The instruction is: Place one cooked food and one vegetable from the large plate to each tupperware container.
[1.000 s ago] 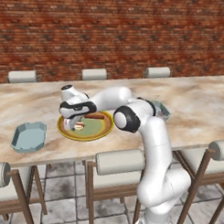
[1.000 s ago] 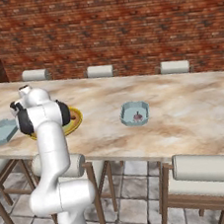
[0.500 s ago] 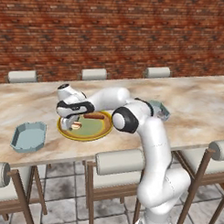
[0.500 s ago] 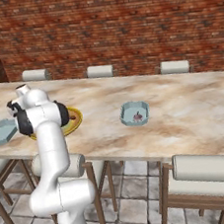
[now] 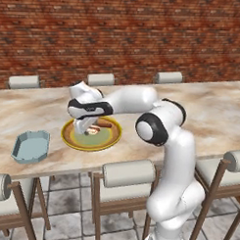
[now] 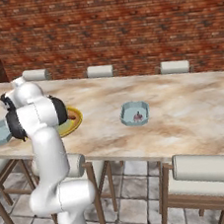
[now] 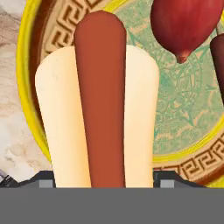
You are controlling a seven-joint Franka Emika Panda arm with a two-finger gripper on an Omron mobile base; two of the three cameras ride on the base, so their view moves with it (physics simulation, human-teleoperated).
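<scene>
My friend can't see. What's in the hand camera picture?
A hot dog, a brown sausage in a pale bun, is held close up in the gripper above the large plate with its yellow rim. A dark red onion sits on the green centre.

A long marble-patterned worktop [image 5: 39, 104] stands before a red brick wall [image 5: 120, 33], with pale cushioned wooden chairs [image 6: 201, 175] lined along its near and far sides over a grey tiled floor [image 6: 131, 211].
</scene>
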